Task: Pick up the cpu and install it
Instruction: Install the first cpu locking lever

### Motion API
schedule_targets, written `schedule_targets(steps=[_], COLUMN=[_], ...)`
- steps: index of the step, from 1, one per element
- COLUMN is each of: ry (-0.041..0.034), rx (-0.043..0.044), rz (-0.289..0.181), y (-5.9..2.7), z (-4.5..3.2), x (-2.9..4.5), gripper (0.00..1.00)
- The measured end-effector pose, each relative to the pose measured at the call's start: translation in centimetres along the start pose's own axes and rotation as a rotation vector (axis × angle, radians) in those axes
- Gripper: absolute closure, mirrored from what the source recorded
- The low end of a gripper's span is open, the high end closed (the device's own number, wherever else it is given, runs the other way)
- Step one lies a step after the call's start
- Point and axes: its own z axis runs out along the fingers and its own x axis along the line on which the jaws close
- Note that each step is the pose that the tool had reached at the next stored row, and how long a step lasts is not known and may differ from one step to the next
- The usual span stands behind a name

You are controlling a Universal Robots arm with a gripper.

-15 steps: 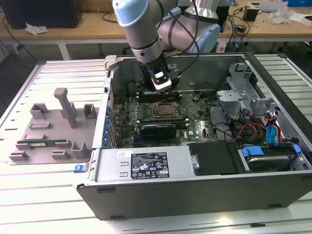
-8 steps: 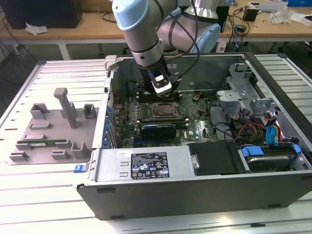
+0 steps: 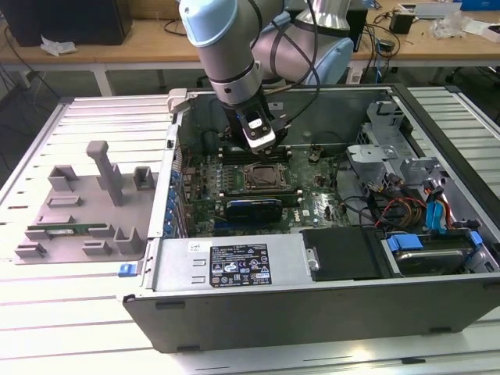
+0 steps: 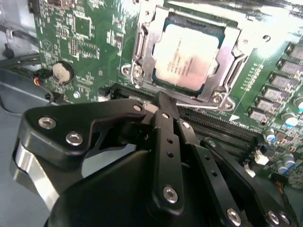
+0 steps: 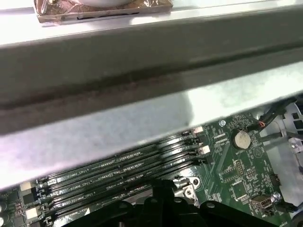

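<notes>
Inside the open case, above the motherboard:
Jaws: the black metal gripper point(image 4: 163, 101) has its fingers drawn together to a single tip, with nothing between them.
Gripper position: the tip hangs just beside the near edge of the socket, over the memory slots, apart from the chip.
Task item: the cpu point(image 4: 189, 56), a flat square chip with a shiny silver-grey metal top, lies seated flat in the square black-and-metal socket frame point(image 4: 142, 52); the frame surrounds it on all sides.
Socket in exterior view: the socket frame point(image 3: 264, 177) sits mid-board, with the gripper point(image 3: 262, 141) just behind it.
Surroundings: long black memory slots point(image 5: 118, 168) run beside the socket; a round silver coin cell point(image 4: 62, 72) sits on the green motherboard point(image 4: 90, 42), well apart from the cpu.
Enclosure: the grey steel computer case point(image 3: 312, 289) rests on a slatted aluminium table point(image 3: 47, 312); a grey plastic parts fixture point(image 3: 86, 203) stands at the exterior view's left.
Step in hand (judgement): placement looks done; the chip is released and in its seat.
Next move calls for (judgement): a clean withdrawal without brushing the chip or socket frame.
</notes>
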Motion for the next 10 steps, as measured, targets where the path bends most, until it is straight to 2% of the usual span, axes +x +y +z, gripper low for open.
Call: schedule_targets(steps=[5,8,10], ry=[0.0,-0.0049,-0.0053], rx=[-0.0006,0.0013,-0.0032], rz=[0.002,0.037,0.053], y=[0.23,0.21,0.19], z=[0.03,0.13,0.17], x=[0.1,0.13,0.19], gripper=[0.89,0.89,0.89])
